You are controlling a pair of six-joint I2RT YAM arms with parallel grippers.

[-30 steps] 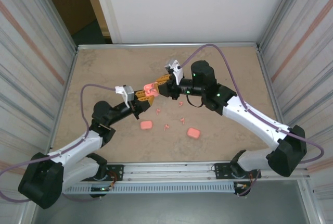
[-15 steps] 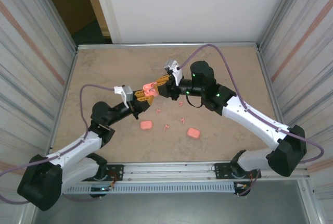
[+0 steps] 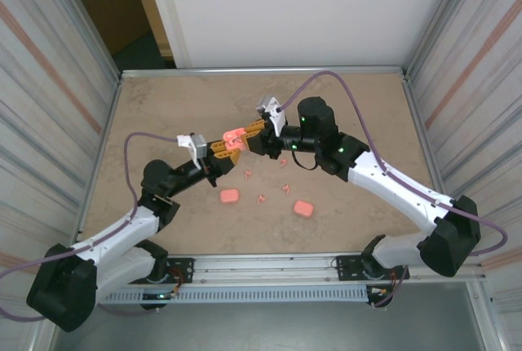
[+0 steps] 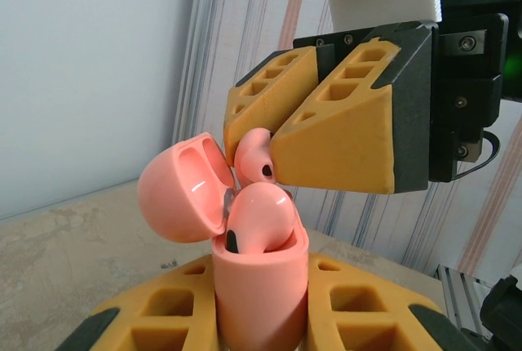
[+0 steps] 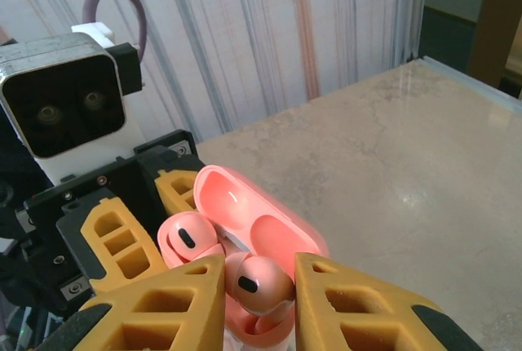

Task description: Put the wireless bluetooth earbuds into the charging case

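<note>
My left gripper (image 4: 261, 314) is shut on the body of the pink charging case (image 4: 261, 286), which it holds upright above the table with its lid (image 4: 181, 189) swung open. One pink earbud (image 4: 259, 216) sits in the case's near slot. My right gripper (image 5: 259, 268) is shut on a second earbud (image 5: 257, 284) and holds it right above the case's other slot, beside the open lid (image 5: 261, 220). In the top view the two grippers meet at the case (image 3: 234, 136) over the middle of the table. Several more earbuds (image 3: 261, 198) lie loose below them.
Two closed pink cases (image 3: 229, 196) (image 3: 303, 207) lie on the tan table (image 3: 163, 114) near the front, among the loose earbuds. Striped walls close in the left and right sides, and a metal rail runs along the near edge.
Both grippers have stayed nearly in place, keeping the case and the held earbud. The earbud sits a touch closer over the case opening.
</note>
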